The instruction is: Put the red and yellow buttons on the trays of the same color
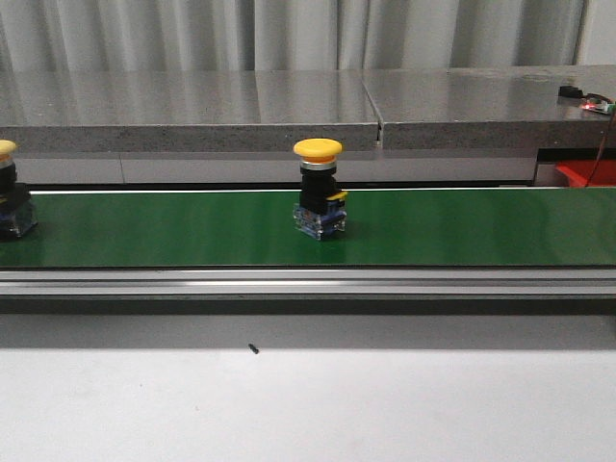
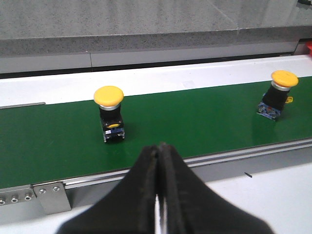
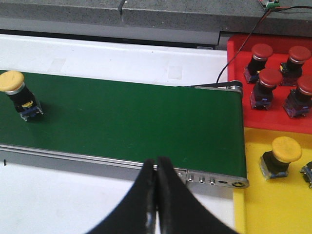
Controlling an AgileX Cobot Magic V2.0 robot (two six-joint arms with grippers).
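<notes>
Two yellow buttons stand upright on the green belt: one mid-belt and one at the far left edge. The left wrist view shows both, the nearer one just beyond my left gripper, the other further along. My left gripper is shut and empty, short of the belt's near rail. The right wrist view shows the mid-belt button, the red tray with several red buttons, and the yellow tray holding a yellow button. My right gripper is shut and empty.
The belt's aluminium rail runs along its near side, with white tabletop in front. A grey stone ledge lies behind the belt. A small circuit board with a cable sits on the ledge above the red tray's corner.
</notes>
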